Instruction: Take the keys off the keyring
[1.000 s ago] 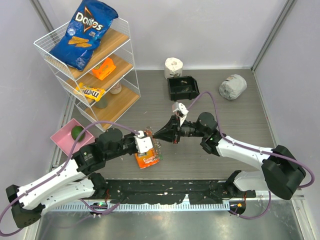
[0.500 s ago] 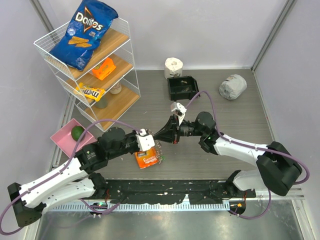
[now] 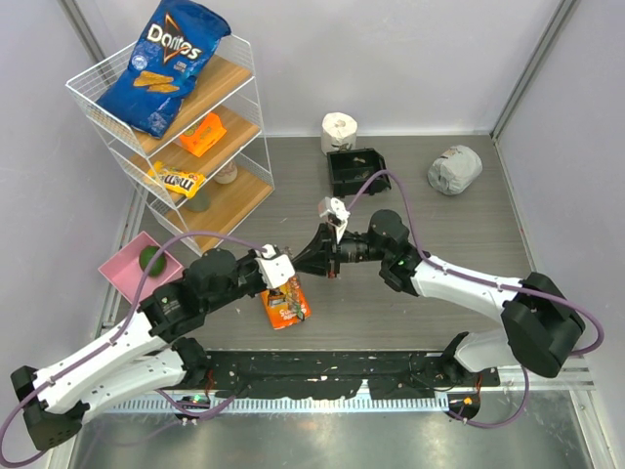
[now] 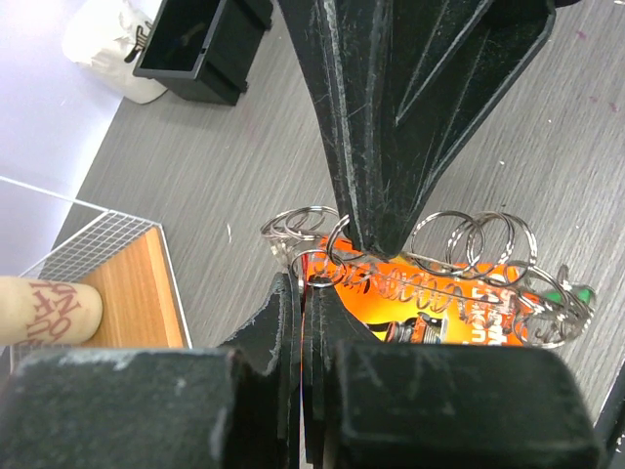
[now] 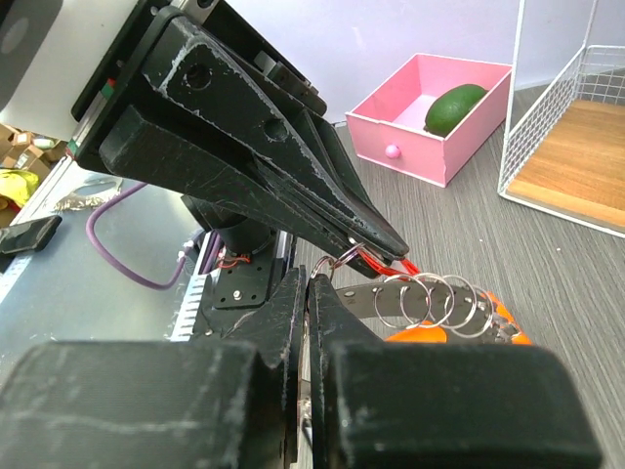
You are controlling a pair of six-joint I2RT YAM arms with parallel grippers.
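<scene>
The keyring (image 4: 420, 288) is a flat perforated metal band held above the table, with several thin split rings (image 5: 430, 298) threaded through it. An orange packet (image 3: 283, 305) lies on the table below it, showing behind the band (image 4: 391, 305). A green-headed key (image 4: 578, 293) shows at the band's far end; other keys are hidden. My left gripper (image 3: 291, 278) (image 4: 305, 288) is shut on the band's near end, a thin orange edge between its jaws. My right gripper (image 3: 301, 262) (image 5: 311, 283) meets it tip to tip, shut on a small split ring (image 5: 322, 266) at that same end.
A wire rack (image 3: 249, 103) with a Doritos bag (image 3: 166, 63) and snacks stands at the back left. A pink tray (image 3: 122, 278) with a green fruit lies left. A black bin (image 3: 356, 171), toilet roll (image 3: 339, 132) and grey wad (image 3: 454, 168) sit at the back.
Both grippers have shifted left together, staying tip to tip. The orange packet has stayed where it was. Both have stayed shut.
</scene>
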